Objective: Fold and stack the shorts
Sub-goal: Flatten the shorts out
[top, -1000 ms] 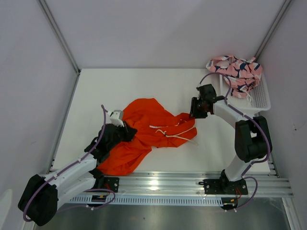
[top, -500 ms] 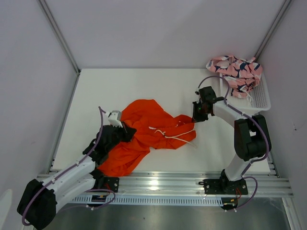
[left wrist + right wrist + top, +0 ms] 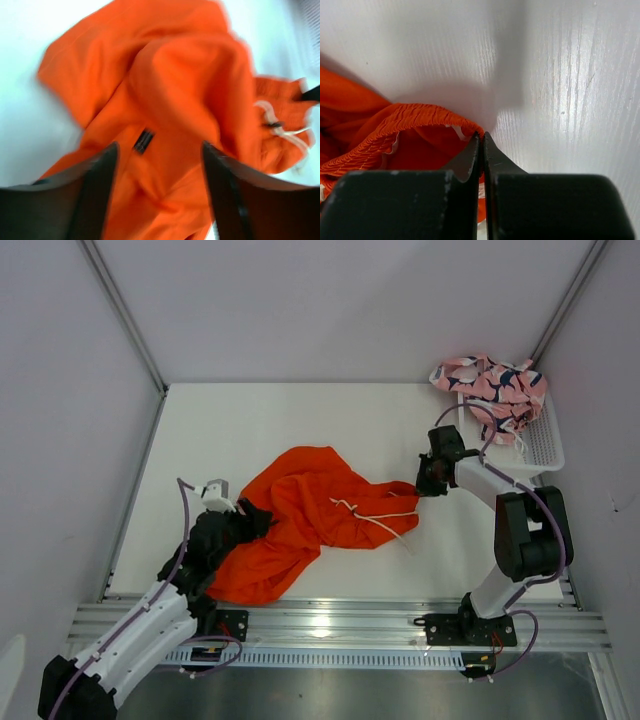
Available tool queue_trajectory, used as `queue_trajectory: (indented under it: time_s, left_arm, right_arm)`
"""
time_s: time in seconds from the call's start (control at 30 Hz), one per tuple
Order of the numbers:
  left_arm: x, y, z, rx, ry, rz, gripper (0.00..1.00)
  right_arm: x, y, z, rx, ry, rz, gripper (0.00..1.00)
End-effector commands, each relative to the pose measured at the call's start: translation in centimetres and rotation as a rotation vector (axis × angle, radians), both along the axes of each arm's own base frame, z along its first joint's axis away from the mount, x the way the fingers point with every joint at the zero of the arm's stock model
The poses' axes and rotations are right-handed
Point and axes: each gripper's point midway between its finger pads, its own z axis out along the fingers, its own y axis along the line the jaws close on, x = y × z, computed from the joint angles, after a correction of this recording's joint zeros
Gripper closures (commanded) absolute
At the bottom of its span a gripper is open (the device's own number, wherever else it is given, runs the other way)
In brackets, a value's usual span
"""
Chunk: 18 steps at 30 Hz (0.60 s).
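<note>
As right jaws pinch orange shorts (image 3: 300, 515) on white table (image 3: 250, 420), left jaws gape.

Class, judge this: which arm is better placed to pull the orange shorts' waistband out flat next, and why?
Right, probably. The right gripper is shut on the elastic waistband of the orange shorts; the left gripper is open over plain fabric, gripping nothing.

The orange shorts (image 3: 300, 525) are plain bright orange, with a white drawstring (image 3: 378, 517). The pink shorts (image 3: 497, 386) carry a navy-and-white fish-like print. The mesh basket (image 3: 541, 440) and table (image 3: 250, 430) are white.
</note>
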Motion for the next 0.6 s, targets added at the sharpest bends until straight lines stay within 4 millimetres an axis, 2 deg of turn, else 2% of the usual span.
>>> queue_trajectory:
  time_s: [0.0, 0.03, 0.07, 0.1, 0.13, 0.17, 0.2, 0.23, 0.3, 0.33, 0.37, 0.4, 0.43, 0.47, 0.5, 0.53, 0.57]
  left_arm:
    - [0.0, 0.8, 0.6, 0.011, 0.076, 0.057, 0.23]
    - [0.0, 0.7, 0.6, 0.017, 0.086, 0.049, 0.15]
    - [0.0, 0.6, 0.8, 0.021, 0.088, 0.042, 0.13]
    - [0.7, 0.2, 3.0, 0.016, 0.050, 0.031, 0.11]
    - [0.9, 0.0, 3.0, 0.037, 0.062, 0.021, 0.10]
    - [1.5, -0.3, 4.6, 0.038, 0.039, 0.012, 0.09]
    - [1.9, -0.4, 5.0, 0.054, 0.038, 0.006, 0.08]
    - [3.1, -1.0, 7.0, 0.074, 0.015, -0.012, 0.04]
    - [4.0, -1.5, 7.6, 0.126, 0.012, -0.049, 0.01]
    - [5.0, -2.6, 10.9, 0.112, -0.039, -0.085, 0.01]
    - [5.8, -3.2, 10.0, 0.143, 0.004, -0.105, 0.01]
    - [6.4, -3.7, 10.3, 0.175, -0.001, -0.137, 0.01]
    - [7.6, -5.0, 14.6, 0.155, -0.074, -0.176, 0.01]
    - [7.8, -5.3, 14.1, 0.187, -0.030, -0.201, 0.01]
    - [9.3, -6.4, 14.5, 0.228, -0.018, -0.241, 0.01]
    - [9.4, -7.7, 14.4, 0.255, -0.005, -0.298, 0.01]
    - [9.3, -9.1, 15.3, 0.269, 0.010, -0.378, 0.01]
  right_arm:
    - [0.6, 0.0, 1.5, -0.022, -0.087, -0.016, 1.00]
    - [0.4, 0.1, 1.4, -0.021, -0.088, -0.011, 1.00]
    - [0.3, 0.2, 1.7, -0.019, -0.097, -0.011, 1.00]
    - [0.2, 0.3, 1.7, -0.019, -0.101, -0.007, 1.00]
    - [0.1, 0.4, 1.7, -0.022, -0.105, -0.005, 1.00]
    - [0.0, 0.7, 1.9, -0.020, -0.111, 0.004, 1.00]
    - [-0.1, 0.9, 2.0, -0.018, -0.114, 0.008, 1.00]
    - [-0.2, 1.0, 2.1, -0.017, -0.118, 0.011, 1.00]
    - [-0.3, 1.3, 2.2, -0.018, -0.120, 0.024, 1.00]
    - [-0.2, 1.4, 2.3, -0.019, -0.122, 0.028, 1.00]
    - [-0.3, 1.5, 2.4, -0.019, -0.124, 0.034, 1.00]
    - [-0.2, 1.5, 2.4, -0.020, -0.124, 0.036, 1.00]
    - [-0.3, 1.6, 2.4, -0.024, -0.122, 0.043, 1.00]
    - [-0.2, 1.7, 2.4, -0.024, -0.122, 0.048, 1.00]
    - [-0.1, 2.0, 2.5, -0.024, -0.124, 0.055, 1.00]
    - [-0.1, 2.2, 2.6, -0.023, -0.127, 0.063, 1.00]
    - [0.1, 1.9, 2.6, -0.047, -0.135, 0.054, 1.00]
